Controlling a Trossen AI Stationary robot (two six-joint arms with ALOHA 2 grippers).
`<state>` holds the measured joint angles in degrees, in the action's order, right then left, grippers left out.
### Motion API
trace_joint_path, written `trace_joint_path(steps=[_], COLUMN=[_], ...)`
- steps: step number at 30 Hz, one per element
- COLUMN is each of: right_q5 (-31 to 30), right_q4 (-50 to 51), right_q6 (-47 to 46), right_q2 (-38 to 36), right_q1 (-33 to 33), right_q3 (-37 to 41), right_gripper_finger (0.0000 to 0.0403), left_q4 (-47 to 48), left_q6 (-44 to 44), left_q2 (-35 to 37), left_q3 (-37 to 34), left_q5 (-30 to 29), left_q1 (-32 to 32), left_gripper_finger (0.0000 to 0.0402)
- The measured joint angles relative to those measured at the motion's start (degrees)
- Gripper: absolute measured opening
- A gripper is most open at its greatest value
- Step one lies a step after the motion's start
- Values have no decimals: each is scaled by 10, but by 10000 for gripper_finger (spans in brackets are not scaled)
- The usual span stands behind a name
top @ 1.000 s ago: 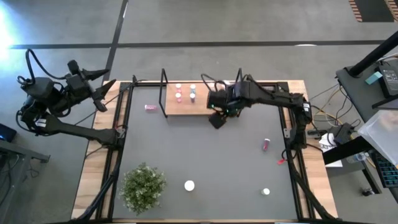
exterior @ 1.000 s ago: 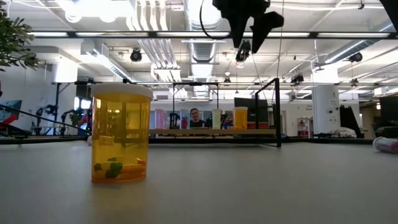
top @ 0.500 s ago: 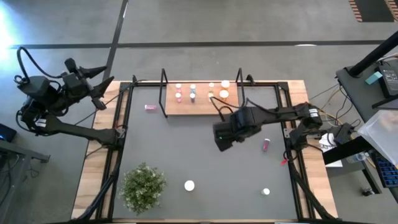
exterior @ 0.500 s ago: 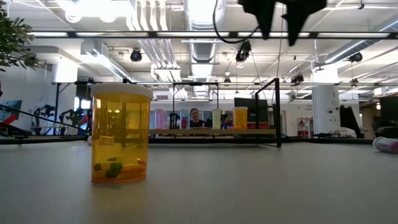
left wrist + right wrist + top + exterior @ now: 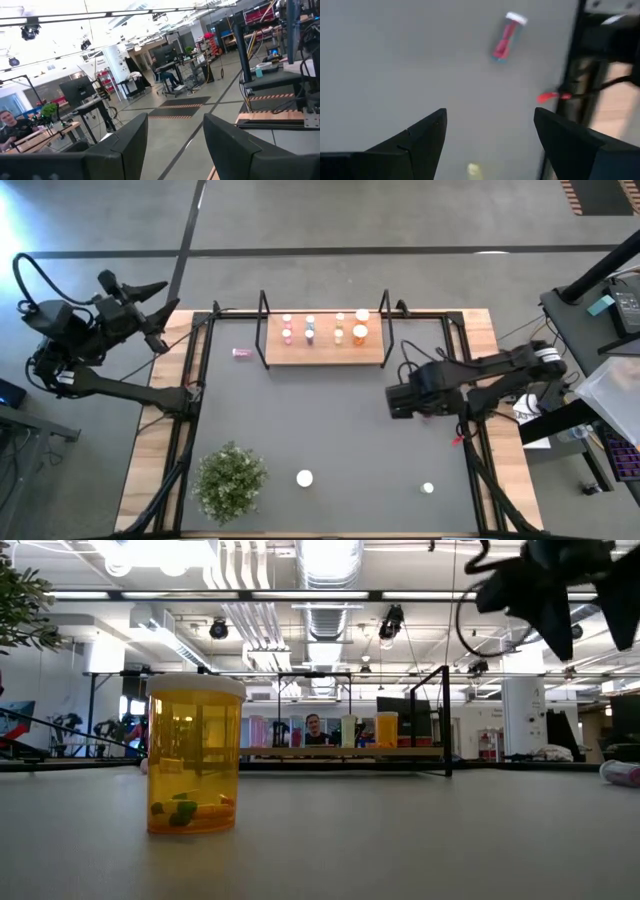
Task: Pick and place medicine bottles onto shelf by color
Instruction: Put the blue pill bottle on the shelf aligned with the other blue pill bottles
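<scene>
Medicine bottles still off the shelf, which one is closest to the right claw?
The pink bottle lying on its side on the mat, just ahead of the open right claw; the others lie farther away.

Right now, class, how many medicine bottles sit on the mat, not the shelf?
4: pink bottle left of the shelf, orange bottle beside the plant, small bottle front right, second pink bottle under the right arm. Others may be hidden.

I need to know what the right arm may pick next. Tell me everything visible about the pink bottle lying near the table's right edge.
The pink bottle is a small cylinder with a pinkish-red body and a white cap, seemingly clear plastic. It lies on its side on the dark grey mat, touching nothing else, ahead of the open right gripper, near the black frame rail.
</scene>
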<state>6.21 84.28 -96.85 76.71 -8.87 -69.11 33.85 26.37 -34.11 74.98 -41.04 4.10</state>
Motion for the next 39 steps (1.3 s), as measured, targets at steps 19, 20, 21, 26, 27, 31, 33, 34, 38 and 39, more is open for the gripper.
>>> trace_joint_path(steps=[19,20,21,26,27,31,33,34,38,39], right_q5=[-18,-18,-18,-19,-19,-25,-29,-30,-38,-39], right_q4=[-253,-252,-253,-303,-315,-357,-365,-367,-371,-371], right_q6=[-143,-149,-156,-161,-161,-165,-173,-176,-176,-176], right_q2=[-118,-117,-117,-117,-116,-110,-111,-111,-112,-112], right_q1=[-2,-2,-2,-2,-2,-2,-2,-2,-3,-3], right_q3=[316,325,333,360,366,391,400,403,403,403], right_gripper_finger=[267,264,262,250,248,239,234,232,218,214], left_q4=[-5,-5,-5,-5,-5,-5,-5,-5,-5,-5], left_q6=[0,1,1,0,0,0,0,0,0,0], left_q2=[0,0,0,0,0,0,0,0,0,0], left_q3=[0,0,0,0,0,0,0,0,0,0], left_q5=[0,0,0,0,0,0,0,0,0,0], left_q1=[0,0,0,0,0,0,0,0,0,0], left_gripper_finger=[176,176,176,176,176,176,176,176,176,176])
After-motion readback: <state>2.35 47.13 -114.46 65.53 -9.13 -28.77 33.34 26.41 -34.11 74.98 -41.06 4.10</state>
